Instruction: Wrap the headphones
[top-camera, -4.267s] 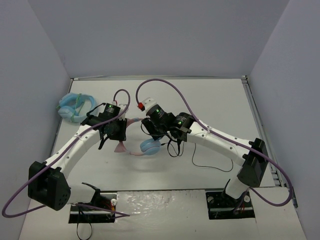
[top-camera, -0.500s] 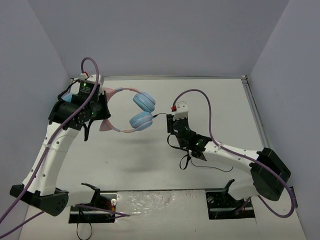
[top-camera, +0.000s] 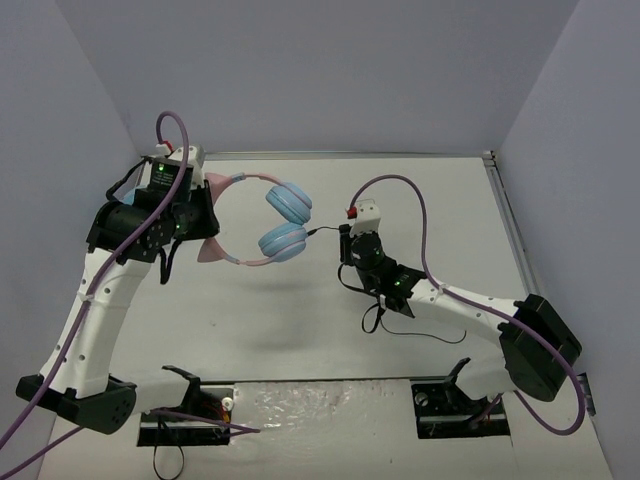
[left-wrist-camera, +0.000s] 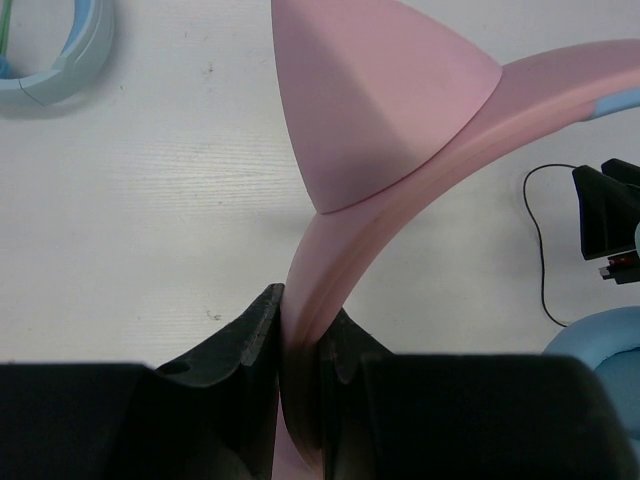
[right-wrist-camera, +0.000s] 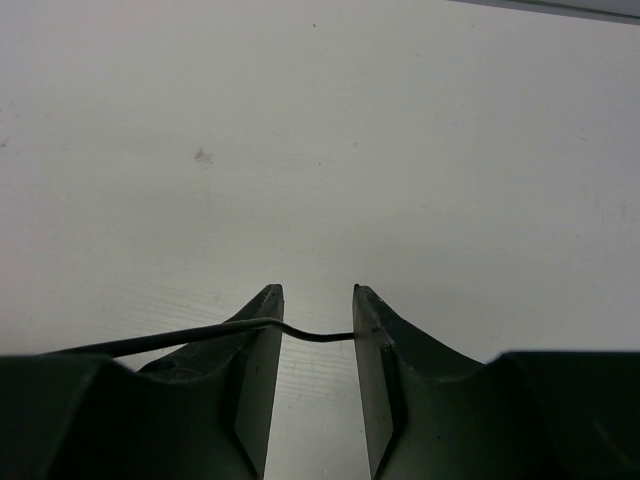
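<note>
The headphones (top-camera: 283, 222) hang above the table at the back left, their two light blue ear cups stacked close together. My left gripper (top-camera: 203, 216) is shut on the pink headband (left-wrist-camera: 400, 210), just below a cat ear (left-wrist-camera: 370, 100). The thin black cable (top-camera: 322, 230) runs from the ear cups to my right gripper (top-camera: 347, 243). In the right wrist view the cable (right-wrist-camera: 310, 334) crosses the gap between the fingers of the right gripper (right-wrist-camera: 318, 300). Those jaws stand apart and do not pinch it.
A light blue looped item (left-wrist-camera: 70, 60) with green strands lies on the table at the far left, mostly hidden behind my left arm in the top view. Slack cable (top-camera: 425, 335) loops on the table by my right forearm. Walls close in on three sides.
The headphones have gone from the table's middle up to the back left in my left gripper. My right gripper has come away from the ear cups and now stands beside them at the cable.
</note>
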